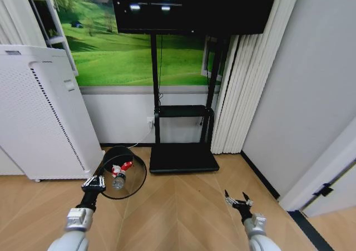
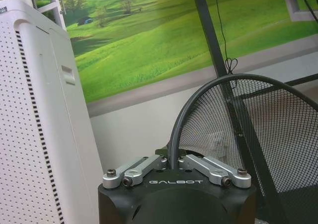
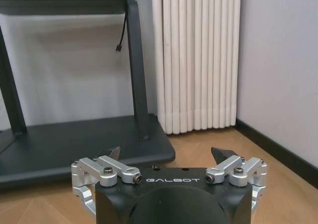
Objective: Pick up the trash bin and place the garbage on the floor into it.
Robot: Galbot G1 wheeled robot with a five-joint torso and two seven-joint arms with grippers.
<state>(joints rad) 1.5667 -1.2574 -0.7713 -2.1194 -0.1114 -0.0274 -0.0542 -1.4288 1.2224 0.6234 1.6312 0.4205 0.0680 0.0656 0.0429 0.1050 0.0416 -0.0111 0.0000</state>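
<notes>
The trash bin [image 1: 135, 176], a black wire-mesh basket, hangs just above the wood floor, tilted so I look into its mouth. My left gripper [image 1: 94, 183] is shut on its near rim; in the left wrist view the fingers [image 2: 149, 165] clamp the dark rim of the bin [image 2: 258, 149]. Inside the bin lie pieces of garbage: a clear plastic bottle [image 1: 118, 180] and a red-and-white wrapper [image 1: 125, 166]. My right gripper [image 1: 238, 200] hovers low at the right, open and holding nothing, as the right wrist view [image 3: 168, 155] also shows.
A tall white perforated appliance [image 1: 39, 114] stands close to the bin's left. A black TV stand with a flat base [image 1: 183, 157] sits straight ahead, and white curtains [image 1: 239, 89] and a grey wall [image 1: 311, 95] close the right side. Bare wood floor [image 1: 183, 212] lies between the arms.
</notes>
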